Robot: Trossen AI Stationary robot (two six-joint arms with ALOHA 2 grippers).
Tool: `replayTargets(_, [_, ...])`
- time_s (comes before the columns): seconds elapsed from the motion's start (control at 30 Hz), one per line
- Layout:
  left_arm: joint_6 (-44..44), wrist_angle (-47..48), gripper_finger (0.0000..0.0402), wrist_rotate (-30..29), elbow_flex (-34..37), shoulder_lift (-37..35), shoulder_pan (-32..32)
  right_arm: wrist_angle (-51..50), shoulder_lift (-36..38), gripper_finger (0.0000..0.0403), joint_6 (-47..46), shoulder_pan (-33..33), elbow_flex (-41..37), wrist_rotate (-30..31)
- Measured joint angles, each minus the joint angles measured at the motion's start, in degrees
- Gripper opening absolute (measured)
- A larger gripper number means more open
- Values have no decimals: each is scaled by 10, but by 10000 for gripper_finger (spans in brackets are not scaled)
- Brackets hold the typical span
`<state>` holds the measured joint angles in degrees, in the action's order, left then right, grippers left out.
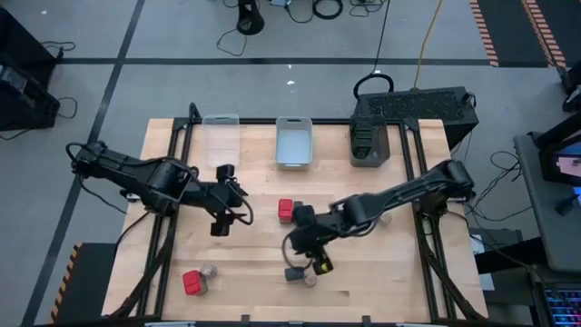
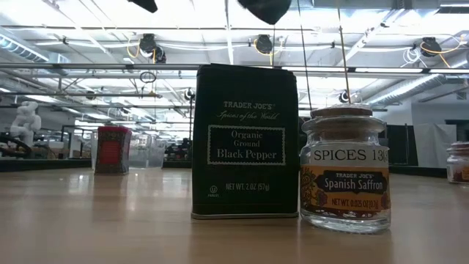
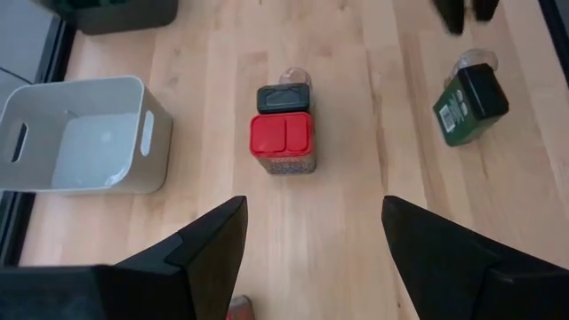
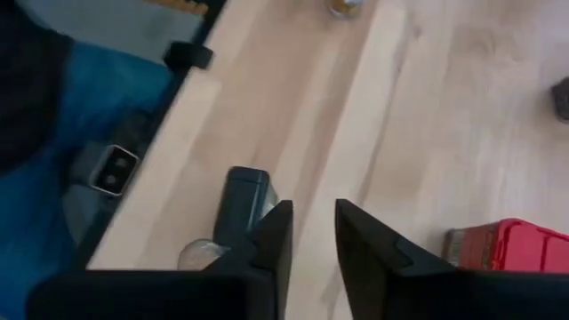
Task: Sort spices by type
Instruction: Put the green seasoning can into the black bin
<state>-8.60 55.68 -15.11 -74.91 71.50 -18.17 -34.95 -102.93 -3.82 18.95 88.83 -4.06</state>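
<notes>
You see the pale wooden table (image 1: 381, 272), with a white rectangular plastic bin (image 1: 293, 143) at its far edge. The left gripper (image 1: 221, 195) hovers left of centre, jaws spread wide, empty. The right gripper (image 1: 313, 261) hangs near the front edge, fingers slightly parted, holding nothing, above the dark green rectangular pepper tin (image 2: 245, 143) and the small round glass saffron jar (image 2: 345, 169). A red-lidded spice box (image 1: 285, 211) stands mid-table.
</notes>
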Motion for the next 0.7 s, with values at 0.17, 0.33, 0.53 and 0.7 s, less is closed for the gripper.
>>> replayTargets(0.17, [1, -12, 266, -2, 0, 0, -13, -21, -44, 124, 3, 16, 39, 3])
replayTargets(0.33, [3, -12, 266, -2, 0, 0, -24, -17, -68, 187, 15, 40, 59, 13])
replayTargets(0.53, [3, -12, 267, -2, 0, 0, -34, 4, -96, 238, -8, 60, 59, 27])
replayTargets(0.7, [4, -13, 267, -2, 0, 0, -33, 10, -107, 254, -49, 59, 59, 27])
